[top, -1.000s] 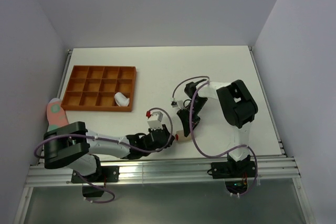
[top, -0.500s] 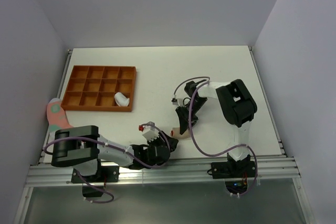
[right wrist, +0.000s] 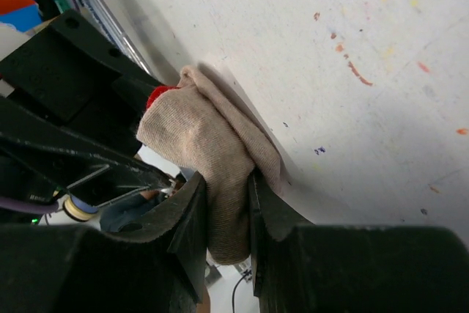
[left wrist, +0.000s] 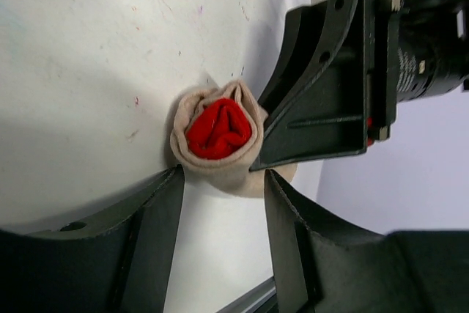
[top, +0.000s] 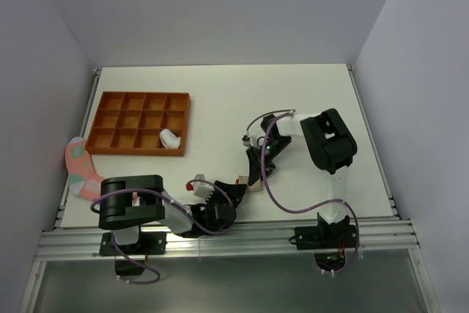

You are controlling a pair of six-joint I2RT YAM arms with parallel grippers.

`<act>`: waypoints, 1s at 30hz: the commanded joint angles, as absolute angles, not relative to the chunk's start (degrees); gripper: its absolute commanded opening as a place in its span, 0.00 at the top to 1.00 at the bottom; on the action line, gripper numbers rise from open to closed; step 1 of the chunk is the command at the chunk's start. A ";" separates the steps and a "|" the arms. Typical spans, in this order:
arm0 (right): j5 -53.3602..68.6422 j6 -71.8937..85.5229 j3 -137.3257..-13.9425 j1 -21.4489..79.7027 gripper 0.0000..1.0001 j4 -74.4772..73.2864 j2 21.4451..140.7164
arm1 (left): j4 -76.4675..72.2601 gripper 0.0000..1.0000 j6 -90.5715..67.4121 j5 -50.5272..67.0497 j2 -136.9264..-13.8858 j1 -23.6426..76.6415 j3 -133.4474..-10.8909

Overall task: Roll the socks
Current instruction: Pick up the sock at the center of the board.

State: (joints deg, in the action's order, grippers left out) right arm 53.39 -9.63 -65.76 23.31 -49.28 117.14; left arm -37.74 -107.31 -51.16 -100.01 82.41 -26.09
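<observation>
Change since a second ago lies mostly with the left arm. Its shoulder has swung right along the near edge and the wrist has drawn back towards that edge. The left fingers, then closed at the bundle, now stand spread, their tips flanking its near side.

Four socks show. A beige sock is rolled around a red sock on the surface, near its front edge. A white sock lies in the tray, in the right compartment of the near row. A pink sock lies at the surface's left edge. The one tray has twelve compartments.

Both arms are in view. The left arm is folded low along the front edge. The right arm reaches in from the right, its wrist bent down, and the right fingers pinch the beige sock, much as before.
</observation>
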 commanded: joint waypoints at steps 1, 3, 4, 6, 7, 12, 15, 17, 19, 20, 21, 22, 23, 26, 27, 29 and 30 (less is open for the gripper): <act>53.86 -9.32 -64.43 23.03 0.90 -45.44 117.77 | -43.32 0.46 -111.88 -53.27 -102.47 81.12 -24.00; 54.31 -9.58 -64.69 23.03 0.90 -45.97 117.69 | -44.64 0.47 -111.01 -52.91 -103.27 80.16 -24.08; 55.01 -9.58 -64.86 23.11 0.90 -46.05 117.77 | -44.82 0.47 -110.92 -52.91 -103.88 79.98 -24.34; 56.25 -10.45 -65.04 23.12 0.89 -47.02 118.47 | -44.91 0.46 -110.57 -52.74 -104.50 79.81 -25.48; 56.69 -10.98 -65.13 23.20 0.89 -47.54 118.48 | -46.30 0.47 -110.13 -52.39 -105.29 79.63 -25.84; 61.16 -12.91 -66.27 23.38 0.89 -50.18 117.25 | -45.26 0.48 -110.39 -52.12 -106.35 79.10 -27.60; 63.45 -14.32 -66.97 23.64 0.89 -52.29 116.63 | -47.28 0.48 -110.65 -52.99 -106.61 79.10 -27.16; 64.94 -15.64 -67.94 23.56 0.89 -54.13 116.54 | -47.02 0.48 -110.74 -53.09 -106.53 78.93 -27.33; 66.26 -16.17 -68.38 23.73 0.88 -54.84 116.37 | -45.27 0.48 -110.92 -53.43 -106.00 78.75 -28.12; 67.05 -16.87 -68.47 23.73 0.88 -56.06 116.19 | -45.09 0.48 -110.92 -53.52 -105.91 78.66 -28.21; 68.02 -17.75 -68.55 23.90 0.88 -56.42 116.02 | -44.83 0.48 -111.09 -53.87 -105.82 78.66 -28.21; 68.03 -17.84 -68.47 23.91 0.88 -56.60 115.58 | -44.65 0.48 -111.70 -54.31 -105.65 78.66 -28.13; 67.94 -17.84 -68.47 23.99 0.87 -56.51 115.40 | -44.56 0.48 -111.97 -54.66 -105.47 78.58 -28.04; 68.29 -19.24 -68.12 24.52 0.87 -57.83 115.22 | -44.47 0.48 -112.50 -55.11 -104.50 78.05 -27.33; 68.38 -19.51 -68.12 24.87 0.87 -58.01 115.14 | -44.47 0.48 -112.85 -55.28 -104.07 77.79 -27.25; 69.08 -19.60 -67.94 25.57 0.86 -58.01 114.70 | -44.56 0.48 -112.94 -55.81 -103.45 77.43 -26.81; 69.43 -19.77 -67.94 25.75 0.86 -58.27 114.52 | -44.04 0.48 -113.55 -56.16 -103.36 77.34 -26.81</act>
State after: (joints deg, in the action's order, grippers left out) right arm 61.47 -18.61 -66.83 23.27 -51.42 117.56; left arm -45.87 -111.96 -53.08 -104.71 79.07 -26.87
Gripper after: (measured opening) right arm 0.289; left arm 0.520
